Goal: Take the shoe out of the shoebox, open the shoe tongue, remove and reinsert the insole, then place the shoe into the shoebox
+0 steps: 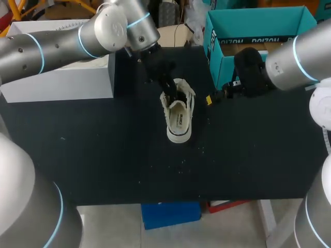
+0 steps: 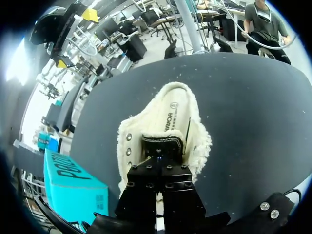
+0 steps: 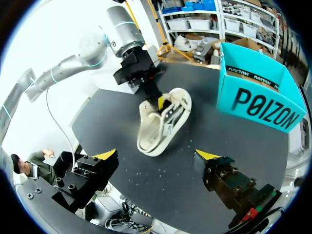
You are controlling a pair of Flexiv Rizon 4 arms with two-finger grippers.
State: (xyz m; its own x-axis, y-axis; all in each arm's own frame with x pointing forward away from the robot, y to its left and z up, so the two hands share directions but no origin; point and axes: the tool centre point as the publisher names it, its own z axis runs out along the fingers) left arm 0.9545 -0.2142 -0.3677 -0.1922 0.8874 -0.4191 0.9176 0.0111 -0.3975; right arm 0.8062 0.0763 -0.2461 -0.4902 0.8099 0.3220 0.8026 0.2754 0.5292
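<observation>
Left gripper [image 1: 168,90] comes in over the shoe [image 1: 178,116] from 11 o'clock, its fingers sunk into the lace end of the opening. From its own wrist view the left gripper [image 2: 157,163] has both black fingers drawn almost together, with the dark-edged tongue [image 2: 163,141] right at their tips. It seems to be pinching the tongue, though the tips themselves are hidden. One yellow tip shows at the mouth of the shoe [image 3: 156,129] in the right wrist view, where the left gripper [image 3: 158,100] stands over it.

The cream shoe sits upright on its sole near the middle of the black table [image 1: 103,155], toe toward 12 o'clock and heel toward 6. Its frayed collar is spread wide, and the insole [image 2: 170,119] lies inside, its printed heel part in plain sight.

Right gripper [image 1: 220,95] hangs at about 2 o'clock from the shoe, clear of it. Its fingers are spread far apart with nothing between them – the right gripper [image 3: 156,161] faces the shoe's side.

The teal shoebox [image 1: 258,26] stands open at 1 o'clock from the shoe, at the table's far right, well apart from it. A pale box [image 1: 62,77] rests at 10 o'clock.
</observation>
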